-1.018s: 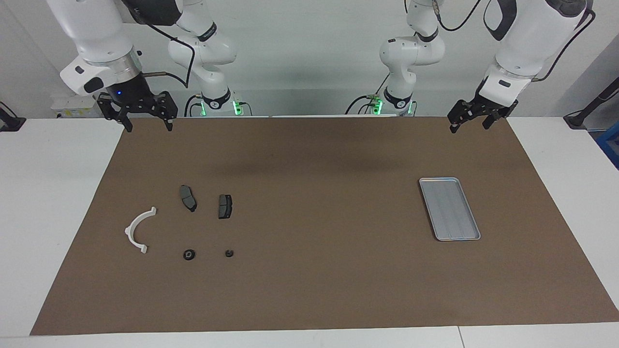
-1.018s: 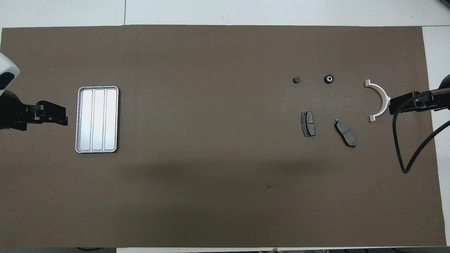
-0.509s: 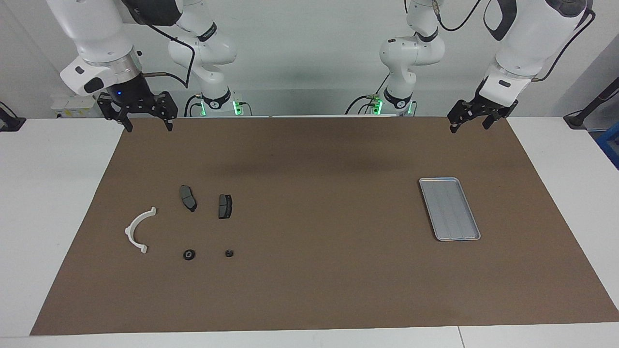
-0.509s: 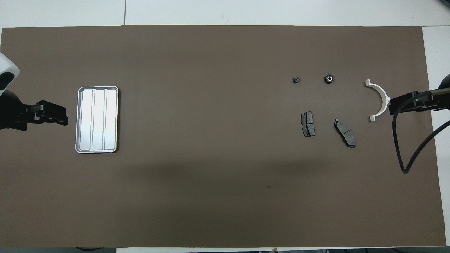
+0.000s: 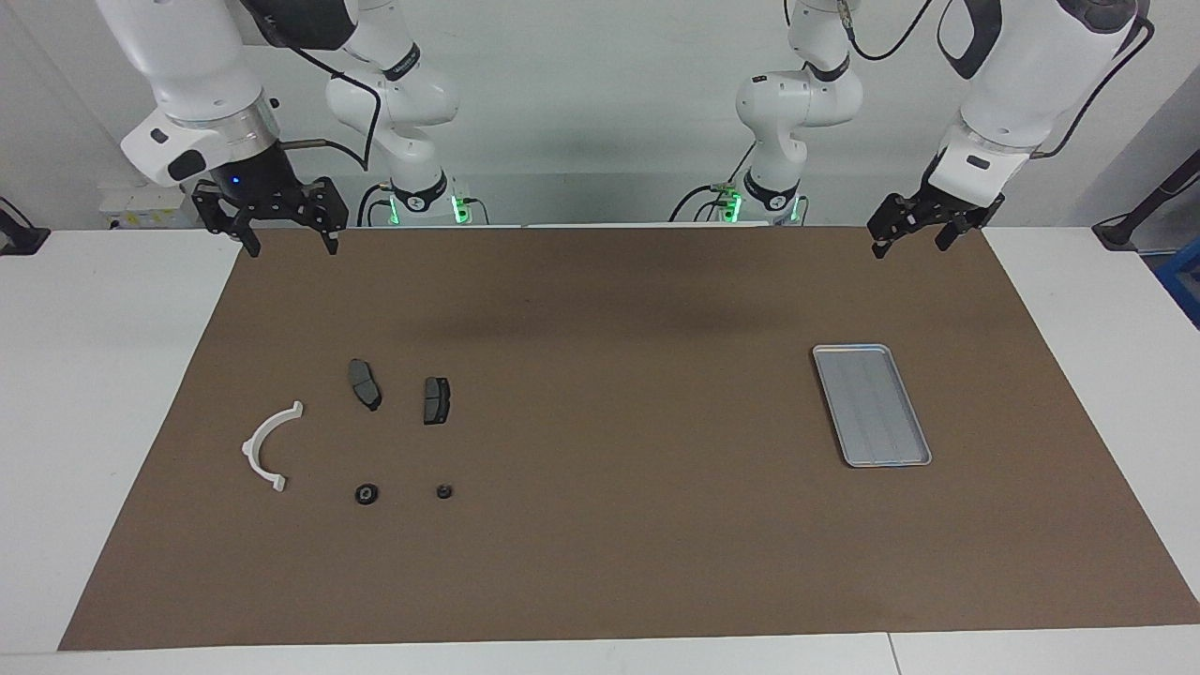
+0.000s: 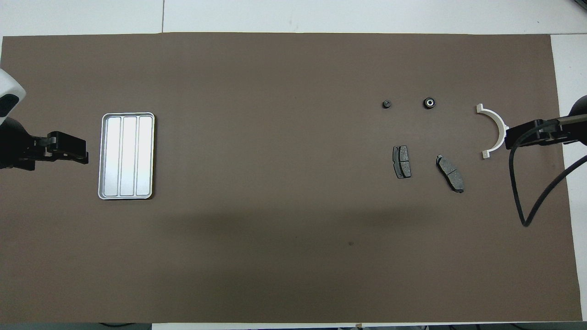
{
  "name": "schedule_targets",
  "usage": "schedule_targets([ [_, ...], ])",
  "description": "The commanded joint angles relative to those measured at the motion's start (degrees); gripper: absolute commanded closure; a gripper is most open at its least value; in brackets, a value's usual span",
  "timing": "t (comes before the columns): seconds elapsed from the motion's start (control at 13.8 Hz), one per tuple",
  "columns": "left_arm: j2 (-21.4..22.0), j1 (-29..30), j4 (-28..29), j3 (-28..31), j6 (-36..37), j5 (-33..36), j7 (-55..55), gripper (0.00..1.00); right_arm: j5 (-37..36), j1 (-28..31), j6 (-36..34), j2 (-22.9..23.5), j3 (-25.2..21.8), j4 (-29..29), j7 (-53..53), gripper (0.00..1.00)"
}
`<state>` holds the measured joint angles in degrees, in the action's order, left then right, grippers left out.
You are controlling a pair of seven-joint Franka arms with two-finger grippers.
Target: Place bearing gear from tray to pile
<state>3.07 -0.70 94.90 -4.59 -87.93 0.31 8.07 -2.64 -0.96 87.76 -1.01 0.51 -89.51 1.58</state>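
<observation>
Tray empty; both small round parts lie with the pile at the right arm's end of the mat.

The tray (image 5: 871, 404) sits on the brown mat (image 5: 609, 562) toward the left arm's end, nothing in it. Well apart from the tray, the larger bearing (image 5: 367, 493) and the smaller gear (image 5: 444, 490) rest farther from the robots than the two brake pads (image 5: 365, 383), beside the white half-ring (image 5: 271, 446). No part has shifted since a second ago. The left gripper (image 5: 907, 237) hangs over the mat's edge nearest the robots, on the tray's side, jaws spread, holding nothing, unmoved. The right gripper (image 5: 288, 234) hangs well apart from the tray, jaws wide and empty; it has drifted slightly toward the tray's side.
</observation>
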Motion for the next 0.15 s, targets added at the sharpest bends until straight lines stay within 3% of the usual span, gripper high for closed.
schedule_targets([
  [0.0,1.2,-0.2,1.3,0.4,-0.4,-0.7,-0.1,0.00,0.7,1.5,1.0,-0.6,1.1,-0.8,0.8,0.00],
  [0.07,1.3,-0.2,1.3,0.4,-0.4,-0.7,-0.1,0.00,1.1,1.5,1.0,-0.6,1.1,-0.8,0.8,0.00],
])
